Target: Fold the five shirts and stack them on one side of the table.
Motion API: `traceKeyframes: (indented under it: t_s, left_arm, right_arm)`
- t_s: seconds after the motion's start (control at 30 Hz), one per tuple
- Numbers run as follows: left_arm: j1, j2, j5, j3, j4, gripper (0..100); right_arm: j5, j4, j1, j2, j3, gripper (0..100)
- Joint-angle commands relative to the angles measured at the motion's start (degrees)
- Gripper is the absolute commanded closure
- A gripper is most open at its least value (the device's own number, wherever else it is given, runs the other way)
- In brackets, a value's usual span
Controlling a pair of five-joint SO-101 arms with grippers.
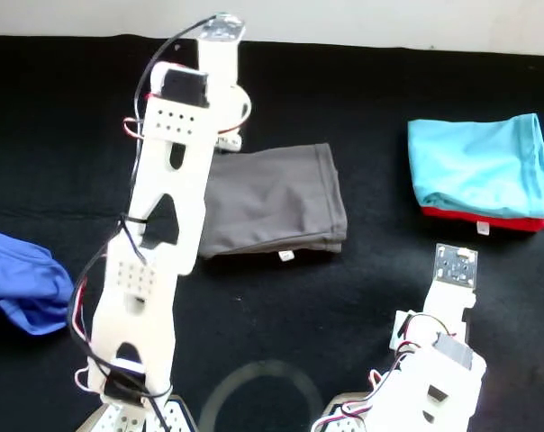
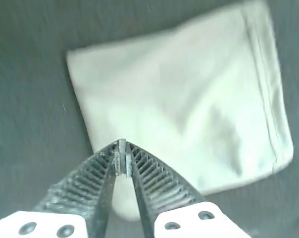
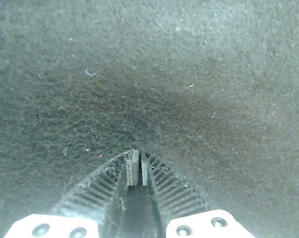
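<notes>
Left gripper [image 2: 123,161] closed, empty, over folded grey shirt [image 2: 184,104], right gripper [image 3: 134,168] closed too; cloth looks limp, I'd pinch the folded edge.

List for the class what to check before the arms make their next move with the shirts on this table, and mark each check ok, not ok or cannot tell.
1. The left gripper is empty: ok, shut on nothing above the grey shirt.
2. The right gripper is empty: ok, shut over bare table.
3. The grey shirt is folded: ok.
4. The grey shirt is stacked: not ok, it lies apart from the cyan shirt, which sits on the red shirt.
5. The blue shirt is folded: not ok, it is crumpled on the side opposite that pile.
</notes>
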Motion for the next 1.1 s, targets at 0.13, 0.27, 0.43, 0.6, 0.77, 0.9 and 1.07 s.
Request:
traceKeyframes:
  t_s: [0.13, 0.27, 0.43, 0.6, 0.77, 0.9, 1.07]
  left_arm:
    - [1.0, -9.7, 0.1, 32.6, -6.6, 99]
    - [1.3, -9.6, 0.1, 42.5, -15.1, 99]
    - [-0.1, -9.5, -0.1, 51.7, -25.3, 99]
    - [-2.7, -10.6, 0.1, 53.1, -28.5, 99]
    - [0.7, -18.9, 0.4, 49.7, -18.6, 99]
    - [0.1, -27.8, -0.1, 49.6, -14.0, 99]
    - [-6.2, -36.9, -6.6, 57.0, -12.8, 99]
  right_arm:
    - [-0.6, -1.1, 0.0, 0.0, 1.7, 99.2]
    - [-0.6, -1.1, 0.0, 0.0, 1.7, 99.2]
    - [-0.6, -1.1, 0.0, 0.0, 1.7, 99.2]
    - [-0.6, -1.1, 0.0, 0.0, 1.6, 99.2]
    - [-0.6, -1.1, 0.0, 0.0, 1.6, 99.2]
    - [-0.6, -1.1, 0.0, 0.0, 1.6, 99.2]
    - [-0.4, -1.0, 0.0, 0.0, 1.4, 99.0]
